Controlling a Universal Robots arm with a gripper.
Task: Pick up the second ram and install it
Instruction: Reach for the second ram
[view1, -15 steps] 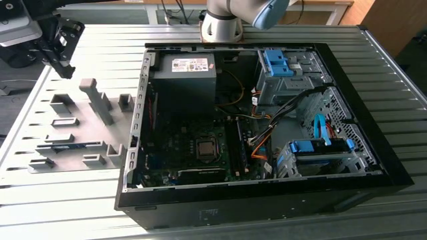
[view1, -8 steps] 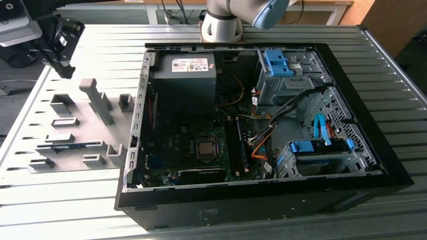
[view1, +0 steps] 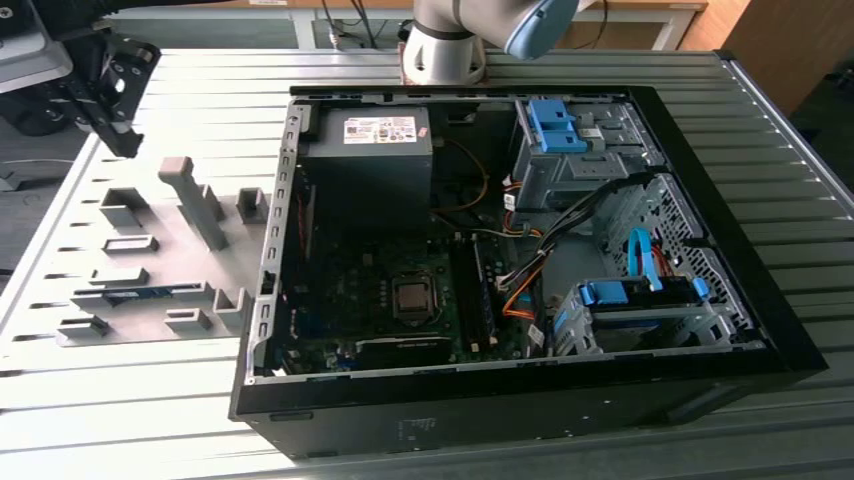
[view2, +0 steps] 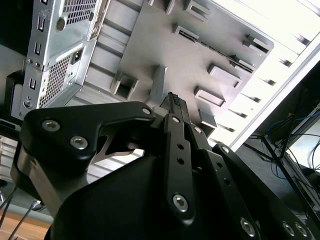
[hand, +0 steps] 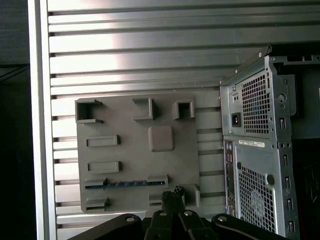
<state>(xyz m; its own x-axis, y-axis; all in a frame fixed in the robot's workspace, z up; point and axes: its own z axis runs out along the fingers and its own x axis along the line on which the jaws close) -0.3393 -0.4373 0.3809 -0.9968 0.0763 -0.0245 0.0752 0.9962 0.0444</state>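
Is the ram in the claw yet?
No, in the first wrist view the second ram lies on the gray plate, and the claw holds nothing.

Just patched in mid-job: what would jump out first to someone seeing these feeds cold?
A black open computer case with its motherboard exposed takes up the exterior view's right of the slatted metal table. On the exterior view's left lies a gray plastic holder plate, the slim dark green-blue ram stick resting in one of its slots. The black gripper hangs over the table near that plate, apart from the ram.
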